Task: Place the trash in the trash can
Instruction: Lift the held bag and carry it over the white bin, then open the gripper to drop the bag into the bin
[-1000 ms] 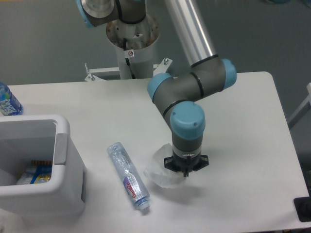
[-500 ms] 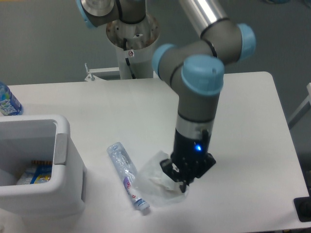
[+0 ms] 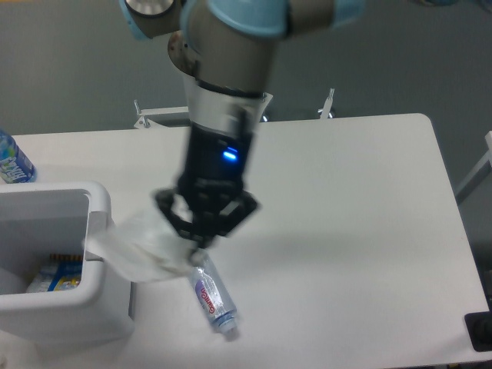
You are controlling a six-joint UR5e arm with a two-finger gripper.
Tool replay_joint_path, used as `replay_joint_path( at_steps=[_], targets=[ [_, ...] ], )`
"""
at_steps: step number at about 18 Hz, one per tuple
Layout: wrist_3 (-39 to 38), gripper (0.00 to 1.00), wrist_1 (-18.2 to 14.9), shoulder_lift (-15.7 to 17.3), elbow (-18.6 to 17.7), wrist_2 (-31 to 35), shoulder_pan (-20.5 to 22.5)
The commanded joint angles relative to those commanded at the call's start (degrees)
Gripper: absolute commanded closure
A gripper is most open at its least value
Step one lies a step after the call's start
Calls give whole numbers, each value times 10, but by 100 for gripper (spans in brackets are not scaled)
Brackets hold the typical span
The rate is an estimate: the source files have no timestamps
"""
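Fixed camera: pincer was raised above the white worktop, jaws pinched on the crumpled translucent whitish plastic wrapper; wrapper hung leftward, its edge reaching the thick rim of the white boxy plastic trash can; crushed clear plastic bottle with red-purple label lay on the worktop below the pincer; blue-labelled bottle stood at the far left edge.

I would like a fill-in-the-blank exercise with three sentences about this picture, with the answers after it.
1. The gripper holds the ____, which hangs toward the trash can.
2. The crushed bottle lies on the ____.
3. The bottle with the blue label stands at the ____ edge of the picture.

Answers: wrapper; table; left
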Motion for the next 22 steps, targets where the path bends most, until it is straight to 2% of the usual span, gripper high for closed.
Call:
replay_joint_path(
  at_steps=[4, 6, 8, 10, 13, 15, 19, 22],
  targets=[
    [4, 100, 0, -12, -14, 1, -59],
    [5, 99, 1, -20, -18, 1, -68],
    [8, 93, 3, -26, -19, 1, -72],
    [38, 54, 5, -28, -18, 2, -72],
    [72, 29, 14, -26, -15, 1, -72],
    [68, 26, 24, -25, -9, 1, -72],
    [69, 4, 42, -25, 7, 2, -61],
    [67, 0, 42, -24, 3, 4, -27]
  ],
)
